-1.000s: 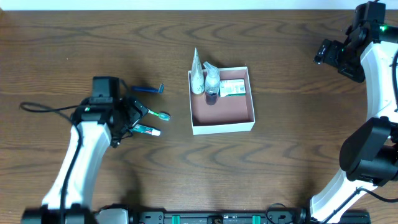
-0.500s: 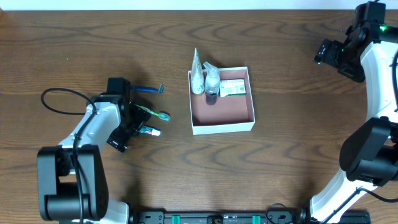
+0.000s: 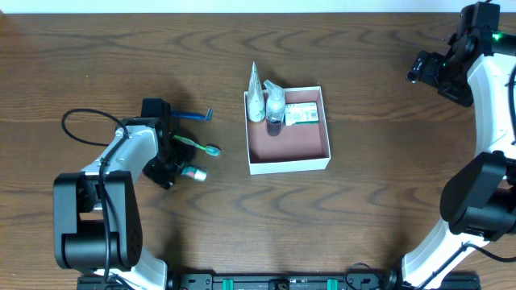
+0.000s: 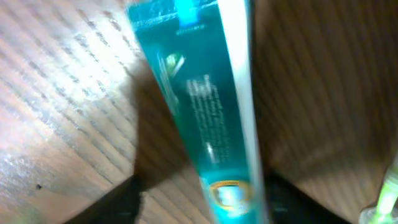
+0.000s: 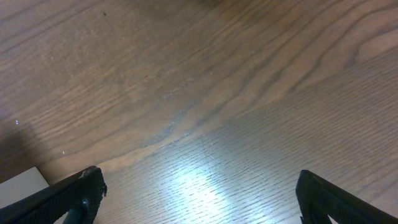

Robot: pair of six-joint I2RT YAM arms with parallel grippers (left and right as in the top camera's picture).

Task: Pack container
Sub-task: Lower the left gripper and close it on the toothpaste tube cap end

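Observation:
The container (image 3: 322, 159) is a shallow white-walled box with a pink-brown inside, at the table's middle. It holds a white tube (image 3: 255, 98) leaning on its left wall, a small bottle (image 3: 276, 109) and a green-and-white packet (image 3: 303, 113). My left gripper (image 3: 171, 167) is low over a teal toothpaste tube (image 3: 193, 171), left of the container. In the left wrist view the tube (image 4: 205, 112) lies between the open jaws (image 4: 199, 202), with a gap on its left side. My right gripper (image 3: 435, 72) is open and empty at the far right, over bare wood (image 5: 199, 193).
A green toothbrush (image 3: 195, 145) and a blue razor (image 3: 192, 115) lie just above the toothpaste tube, left of the container. A black cable (image 3: 81, 121) loops by the left arm. The white strip of the table's far edge (image 3: 242, 6) runs along the top.
My left arm has swung and its gripper has come down over the teal toothpaste tube, which has barely shifted. The right arm has not moved.

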